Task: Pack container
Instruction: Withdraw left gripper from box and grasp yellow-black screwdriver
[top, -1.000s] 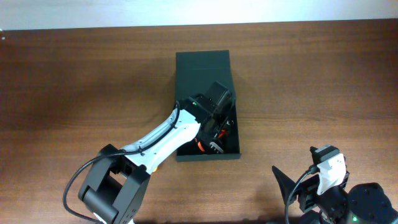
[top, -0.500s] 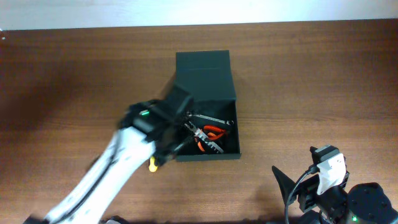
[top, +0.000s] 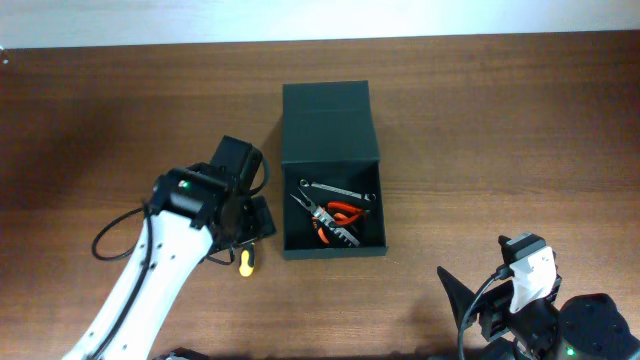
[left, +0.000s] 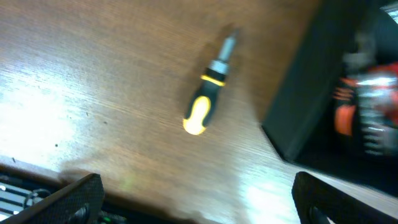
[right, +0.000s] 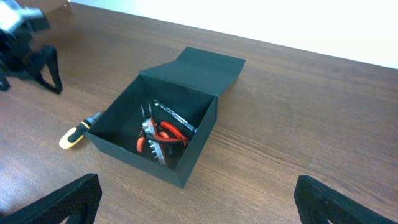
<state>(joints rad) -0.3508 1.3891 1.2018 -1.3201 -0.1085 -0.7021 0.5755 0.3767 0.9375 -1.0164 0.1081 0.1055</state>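
Observation:
The dark green-black container (top: 332, 247) stands mid-table with its flap lid (top: 326, 118) folded back. Orange-handled pliers (top: 336, 218) and a silver wrench (top: 338, 190) lie inside it. My left gripper (top: 252, 222) hovers just left of the container, open and empty, above the wood (left: 199, 200). A yellow-and-black screwdriver (left: 204, 104) lies on the table beside the container's left wall (left: 303, 93). It also shows in the overhead view, screwdriver (top: 246, 261). My right gripper (right: 199, 200) is open and empty, well back from the container (right: 149, 163) at the near right.
Bare brown wood surrounds the container (right: 323, 112). The right arm's base (top: 560, 325) sits at the near right table edge. A pale wall runs along the far edge of the table (top: 320, 18).
My left gripper has pulled out of the container and swung left, its jaws going from nearly shut to wide open. The pliers now lie uncovered in the box. The right arm has not moved.

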